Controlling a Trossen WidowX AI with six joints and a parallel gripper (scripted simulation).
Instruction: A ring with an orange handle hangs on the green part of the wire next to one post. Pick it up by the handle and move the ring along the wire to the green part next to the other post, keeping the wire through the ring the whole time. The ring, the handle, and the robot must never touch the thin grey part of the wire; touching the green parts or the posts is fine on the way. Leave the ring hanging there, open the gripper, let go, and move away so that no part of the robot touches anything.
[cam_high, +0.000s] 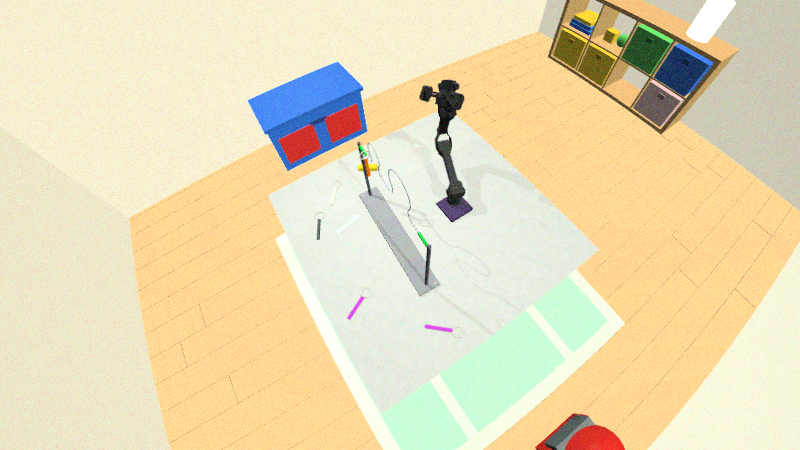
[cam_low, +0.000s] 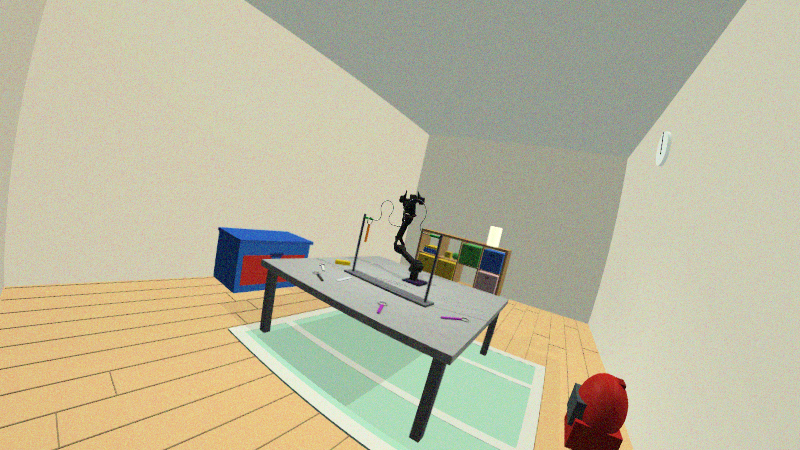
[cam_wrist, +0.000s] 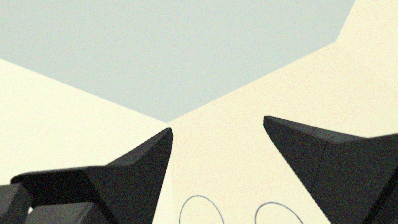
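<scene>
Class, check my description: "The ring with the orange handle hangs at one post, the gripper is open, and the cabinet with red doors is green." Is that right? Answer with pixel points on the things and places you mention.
Not quite: the cabinet (cam_high: 304, 100) (cam_low: 268, 234) is blue, as the top view shows. The ring with the orange handle (cam_high: 366, 167) (cam_low: 366, 232) does hang at one post (cam_high: 365, 179) (cam_low: 358, 246), and the gripper (cam_wrist: 216, 126) is open.

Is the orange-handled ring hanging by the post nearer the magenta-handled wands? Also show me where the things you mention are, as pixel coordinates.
No, the orange handle (cam_high: 366, 167) (cam_low: 367, 232) hangs by the post (cam_high: 365, 177) (cam_low: 359, 246) nearer the blue cabinet (cam_high: 307, 95) (cam_low: 268, 235).
</scene>
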